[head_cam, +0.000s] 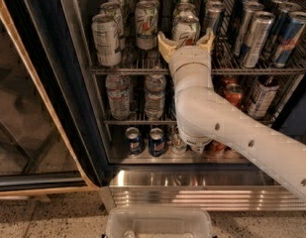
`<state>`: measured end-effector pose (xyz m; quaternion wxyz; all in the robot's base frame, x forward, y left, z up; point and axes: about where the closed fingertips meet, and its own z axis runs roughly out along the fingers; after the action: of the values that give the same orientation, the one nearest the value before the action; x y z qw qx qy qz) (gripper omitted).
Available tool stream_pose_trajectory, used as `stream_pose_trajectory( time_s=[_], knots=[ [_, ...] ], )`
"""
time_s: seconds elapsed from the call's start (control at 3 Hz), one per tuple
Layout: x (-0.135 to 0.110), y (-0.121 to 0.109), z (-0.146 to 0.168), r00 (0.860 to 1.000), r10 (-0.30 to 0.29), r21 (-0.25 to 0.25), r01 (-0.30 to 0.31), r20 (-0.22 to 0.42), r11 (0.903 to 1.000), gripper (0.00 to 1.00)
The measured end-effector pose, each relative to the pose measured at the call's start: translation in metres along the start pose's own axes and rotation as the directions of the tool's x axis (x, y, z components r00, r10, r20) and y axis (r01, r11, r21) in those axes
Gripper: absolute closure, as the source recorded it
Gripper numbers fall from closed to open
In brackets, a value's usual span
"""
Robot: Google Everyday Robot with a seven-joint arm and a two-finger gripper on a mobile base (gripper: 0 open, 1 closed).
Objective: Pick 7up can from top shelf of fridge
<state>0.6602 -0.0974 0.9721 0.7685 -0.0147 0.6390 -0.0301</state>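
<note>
My gripper [186,39] is at the front of the top shelf [127,71] of the fridge [83,108]. Its two cream fingers [165,42] stand open on either side of a 7up can [186,28] in the front row, close to its sides. The can stands upright on the wire rack, and my wrist hides its lower part. Another 7up can [146,24] stands just to the left, with several more behind. My white arm [227,128] reaches in from the lower right.
A plain white can [107,38] stands at the shelf's left. Slim blue-silver cans [256,36] stand at the right. Water bottles [119,95] and red cans [233,94] fill the middle rack, blue cans [133,140] the bottom. The glass door [24,108] hangs open on the left. A clear bin [160,222] sits below.
</note>
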Motion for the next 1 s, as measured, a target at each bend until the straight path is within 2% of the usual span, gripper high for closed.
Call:
stream_pose_trajectory(
  time_s=[0.33, 1.0],
  knots=[
    [0.0004, -0.0106, -0.0024, 1.000, 0.002, 0.049, -0.002, 0.000, 0.9988, 0.22],
    [0.0016, -0.0087, 0.0030, 1.000, 0.003, 0.033, -0.003, -0.007, 0.9995, 0.22]
  ],
)
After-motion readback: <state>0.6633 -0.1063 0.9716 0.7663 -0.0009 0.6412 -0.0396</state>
